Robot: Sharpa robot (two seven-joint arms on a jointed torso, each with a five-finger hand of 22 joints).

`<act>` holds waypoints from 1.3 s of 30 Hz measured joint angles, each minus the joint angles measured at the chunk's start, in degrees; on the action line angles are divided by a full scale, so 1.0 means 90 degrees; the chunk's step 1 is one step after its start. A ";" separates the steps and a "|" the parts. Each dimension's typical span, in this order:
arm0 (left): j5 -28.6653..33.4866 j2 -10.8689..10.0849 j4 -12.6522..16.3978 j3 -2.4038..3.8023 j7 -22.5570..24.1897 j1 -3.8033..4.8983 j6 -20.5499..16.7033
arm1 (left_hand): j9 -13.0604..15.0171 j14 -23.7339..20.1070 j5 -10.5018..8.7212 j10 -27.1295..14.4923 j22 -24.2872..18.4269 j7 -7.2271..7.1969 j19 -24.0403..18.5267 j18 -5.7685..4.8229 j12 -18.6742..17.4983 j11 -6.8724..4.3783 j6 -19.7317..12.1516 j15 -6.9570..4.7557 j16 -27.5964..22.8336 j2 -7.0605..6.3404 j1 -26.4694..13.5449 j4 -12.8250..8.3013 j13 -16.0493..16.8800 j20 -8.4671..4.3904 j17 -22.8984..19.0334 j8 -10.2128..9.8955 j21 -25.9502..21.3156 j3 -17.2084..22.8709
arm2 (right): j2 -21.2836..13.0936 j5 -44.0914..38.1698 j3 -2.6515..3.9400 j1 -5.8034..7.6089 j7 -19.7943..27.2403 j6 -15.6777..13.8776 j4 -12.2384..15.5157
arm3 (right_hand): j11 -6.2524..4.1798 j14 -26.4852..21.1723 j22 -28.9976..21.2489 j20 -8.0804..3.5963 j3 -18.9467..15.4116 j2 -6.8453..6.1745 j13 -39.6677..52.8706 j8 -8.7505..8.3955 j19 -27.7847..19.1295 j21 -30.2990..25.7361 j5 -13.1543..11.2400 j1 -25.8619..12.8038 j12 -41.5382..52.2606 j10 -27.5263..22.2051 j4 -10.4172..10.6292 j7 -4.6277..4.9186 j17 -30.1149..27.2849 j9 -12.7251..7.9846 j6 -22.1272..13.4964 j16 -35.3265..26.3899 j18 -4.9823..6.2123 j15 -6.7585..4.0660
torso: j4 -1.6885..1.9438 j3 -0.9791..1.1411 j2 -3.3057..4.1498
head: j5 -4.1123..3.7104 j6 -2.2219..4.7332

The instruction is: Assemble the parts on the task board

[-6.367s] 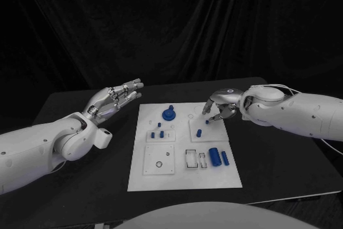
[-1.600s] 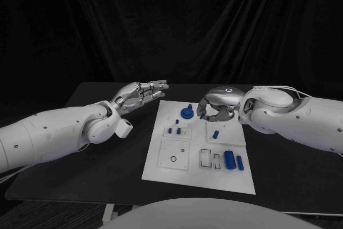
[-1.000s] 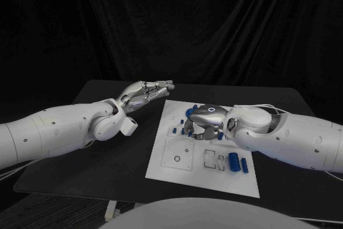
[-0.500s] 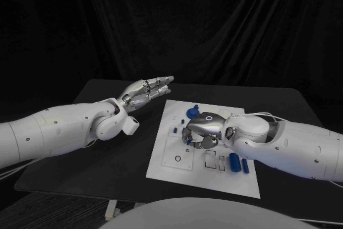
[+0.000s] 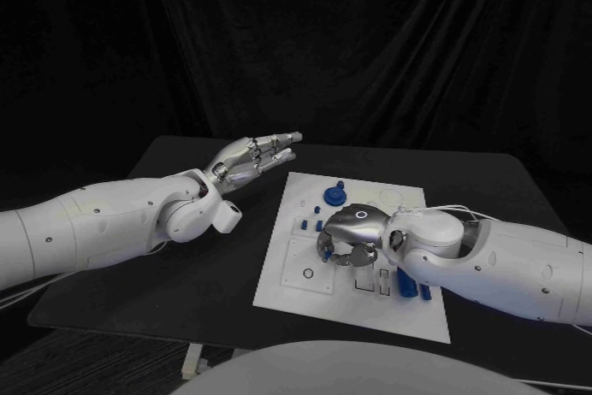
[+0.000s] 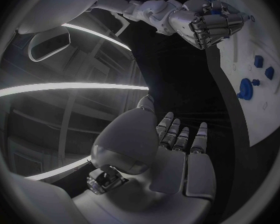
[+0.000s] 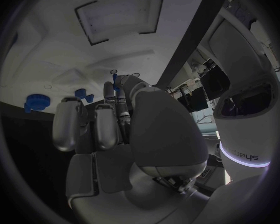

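The white task board lies in the middle of the black table. My right hand hovers over the board's middle, fingers curled downward. A small blue peg shows at its fingertips, pinched there. My left hand is raised left of the board's far end, palm facing inward, fingers stretched out and empty. A blue round knob stands at the board's far end. Small blue pegs stand on the left side. A larger blue cylinder lies by the right edge, partly hidden by my right arm.
A square plate with a ring mark sits on the board's near left. The left wrist view shows the board, the blue knob and my right hand above it. Bare black table lies left of the board.
My right hand has moved from the board's far right toward its middle and risen a little, fingers still curled. The left hand stays raised with fingers straighter. The camera has shifted.
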 measured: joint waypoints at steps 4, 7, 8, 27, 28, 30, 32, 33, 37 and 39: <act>0.0000 0.0000 0.0001 0.0000 0.0003 -0.0002 -0.0001 | 0.0000 0.0000 0.0000 0.0000 -0.0005 -0.0053 0.0000 0.0000 0.0000 0.0000 -0.0053 0.0000 0.0000 0.0023 0.0023 0.0000 -0.0005 0.0000 -0.0001 0.0000 0.0000 0.0000 | 0.0000 -0.0108 0.0001 -0.0015 -0.0010 -0.0016 -0.0009 | 0.0000 0.0000 0.0000 0.0000 0.0000 0.0000 -0.0003 -0.0001 0.0000 0.0000 -0.0004 0.0000 0.0000 0.0000 0.0000 0.0000 0.0000 0.0000 0.0000 0.0000 0.0000 0.0000 | 0.0003 0.0000 -0.0002 | -0.0012 -0.0002; 0.0000 0.0007 0.0000 0.0000 0.0005 -0.0006 -0.0001 | 0.0000 0.0000 0.0000 0.0000 -0.0010 -0.0058 0.0000 -0.0001 0.0000 0.0000 -0.0104 0.0000 0.0000 -0.0002 0.0048 0.0000 -0.0007 0.0000 -0.0001 0.0000 0.0000 0.0000 | 0.0001 -0.0169 0.0002 -0.0036 -0.0015 -0.0035 -0.0022 | 0.0000 0.0000 -0.0001 0.0000 0.0000 0.0000 -0.0002 -0.0024 0.0000 0.0000 -0.0004 0.0000 0.0000 0.0000 0.0000 0.0000 0.0000 -0.0001 0.0000 0.0000 0.0000 0.0000 | 0.0003 0.0000 -0.0002 | -0.0020 -0.0002; 0.0000 0.0010 -0.0001 0.0000 0.0005 -0.0007 -0.0001 | 0.0000 0.0000 0.0000 0.0000 -0.0011 -0.0058 0.0000 -0.0001 0.0000 0.0000 -0.0104 0.0000 0.0000 -0.0002 0.0048 0.0000 -0.0007 0.0000 -0.0001 0.0000 0.0000 0.0000 | 0.0003 -0.0185 0.0002 -0.0043 -0.0017 -0.0044 -0.0029 | 0.0000 0.0000 -0.0001 0.0000 0.0000 0.0000 0.0000 -0.0024 0.0000 0.0000 -0.0004 0.0000 0.0000 0.0000 0.0000 0.0000 0.0000 -0.0001 0.0000 0.0000 0.0000 0.0000 | 0.0003 0.0000 -0.0002 | -0.0021 -0.0002; 0.0001 0.0017 0.0003 -0.0001 -0.0067 -0.0023 0.0049 | 0.0015 -0.0015 0.0025 -0.0180 -0.0021 -0.0092 -0.0034 0.0099 -0.0148 -0.0090 0.0046 0.0113 0.0000 0.0015 0.0165 0.0000 -0.0029 0.0085 0.0002 0.0000 0.0000 0.0001 | 0.0102 -0.0313 0.0001 -0.0079 -0.0014 -0.0231 -0.0111 | 0.0001 0.0000 -0.0002 0.0000 0.0017 0.0027 0.0004 -0.0025 0.0000 0.0000 -0.0073 -0.0029 -0.0011 -0.0001 -0.0017 0.0001 -0.0011 -0.0005 -0.0045 0.0000 0.0000 0.0000 | -0.0001 0.0005 0.0013 | -0.0023 -0.0003; 0.0001 0.0015 0.0005 -0.0001 -0.0073 -0.0024 0.0050 | 0.0009 -0.0011 0.0025 -0.0204 -0.0022 -0.0141 -0.0033 0.0099 -0.0149 -0.0112 -0.0002 0.0127 0.0000 0.0015 0.0165 0.0000 -0.0029 0.0085 0.0003 0.0000 0.0000 0.0001 | 0.0107 -0.0315 0.0001 -0.0080 -0.0013 -0.0234 -0.0114 | 0.0001 0.0000 -0.0002 0.0000 0.0017 0.0027 0.0004 -0.0024 0.0000 0.0000 -0.0073 -0.0029 -0.0011 -0.0001 -0.0017 0.0001 -0.0011 -0.0005 -0.0046 0.0000 0.0000 0.0000 | -0.0001 0.0005 0.0013 | -0.0028 -0.0003; 0.0001 0.0012 0.0008 -0.0001 -0.0084 -0.0025 0.0052 | 0.0002 -0.0011 0.0025 -0.0222 -0.0021 -0.0184 -0.0033 0.0099 -0.0149 -0.0129 -0.0046 0.0127 0.0000 0.0015 0.0165 0.0000 -0.0029 0.0085 0.0003 0.0000 0.0000 0.0001 | 0.0114 -0.0318 0.0001 -0.0081 -0.0013 -0.0239 -0.0118 | 0.0001 0.0000 -0.0002 0.0000 0.0017 0.0027 0.0003 -0.0025 0.0000 0.0000 -0.0076 -0.0029 -0.0011 -0.0001 -0.0017 0.0001 -0.0010 -0.0006 -0.0046 0.0000 0.0000 0.0000 | 0.0001 0.0005 0.0013 | -0.0035 -0.0003; 0.0001 0.0012 0.0011 -0.0001 -0.0098 -0.0025 0.0054 | 0.0002 -0.0011 0.0025 -0.0222 -0.0021 -0.0184 -0.0033 0.0098 -0.0149 -0.0130 -0.0046 0.0127 0.0000 0.0015 0.0165 0.0000 -0.0029 0.0085 0.0004 0.0000 0.0000 0.0001 | 0.0123 -0.0321 0.0001 -0.0082 -0.0013 -0.0242 -0.0124 | 0.0001 0.0000 -0.0003 0.0000 0.0017 0.0027 0.0003 -0.0024 0.0000 0.0000 -0.0076 -0.0029 -0.0011 -0.0001 -0.0017 0.0001 -0.0010 -0.0007 -0.0046 0.0000 0.0000 0.0000 | 0.0003 0.0005 0.0013 | -0.0042 -0.0003; 0.0001 0.0012 0.0012 -0.0001 -0.0104 -0.0026 0.0056 | 0.0002 -0.0011 0.0025 -0.0222 -0.0021 -0.0184 -0.0033 0.0098 -0.0149 -0.0130 -0.0046 0.0127 0.0000 0.0015 0.0165 0.0000 -0.0029 0.0084 0.0004 0.0000 0.0000 0.0001 | 0.0126 -0.0322 0.0001 -0.0083 -0.0013 -0.0243 -0.0127 | 0.0001 0.0000 -0.0003 0.0000 0.0017 0.0027 0.0004 -0.0025 0.0000 0.0000 -0.0077 -0.0029 -0.0011 -0.0001 -0.0017 0.0001 -0.0010 -0.0007 -0.0045 0.0000 0.0000 0.0000 | 0.0004 0.0005 0.0012 | -0.0049 -0.0003; 0.0001 0.0012 0.0020 -0.0001 -0.0128 -0.0027 0.0065 | 0.0002 -0.0011 0.0025 -0.0223 -0.0028 -0.0184 -0.0033 0.0098 -0.0149 -0.0130 -0.0046 0.0127 0.0000 0.0015 0.0165 0.0000 -0.0029 0.0084 0.0005 0.0000 0.0000 0.0001 | 0.0130 -0.0325 0.0001 -0.0083 -0.0013 -0.0243 -0.0135 | 0.0010 0.0000 -0.0003 0.0000 0.0017 0.0027 0.0009 -0.0025 0.0000 0.0000 -0.0077 -0.0029 -0.0011 -0.0010 -0.0017 0.0001 -0.0010 -0.0007 -0.0045 0.0000 0.0000 0.0000 | 0.0005 0.0006 0.0012 | -0.0054 -0.0003; 0.0001 0.0012 0.0026 -0.0001 -0.0139 -0.0029 0.0071 | 0.0002 -0.0011 0.0025 -0.0223 -0.0027 -0.0184 -0.0032 0.0098 -0.0149 -0.0130 -0.0046 0.0127 0.0000 0.0015 0.0165 0.0000 -0.0028 0.0083 0.0005 0.0000 0.0000 0.0001 | 0.0130 -0.0327 0.0001 -0.0084 -0.0013 -0.0242 -0.0135 | 0.0010 0.0000 -0.0003 0.0000 0.0017 0.0027 0.0009 -0.0025 0.0000 0.0000 -0.0077 -0.0029 -0.0011 -0.0010 -0.0017 0.0001 -0.0010 -0.0004 -0.0046 0.0000 0.0000 0.0000 | 0.0005 0.0006 0.0011 | -0.0044 -0.0003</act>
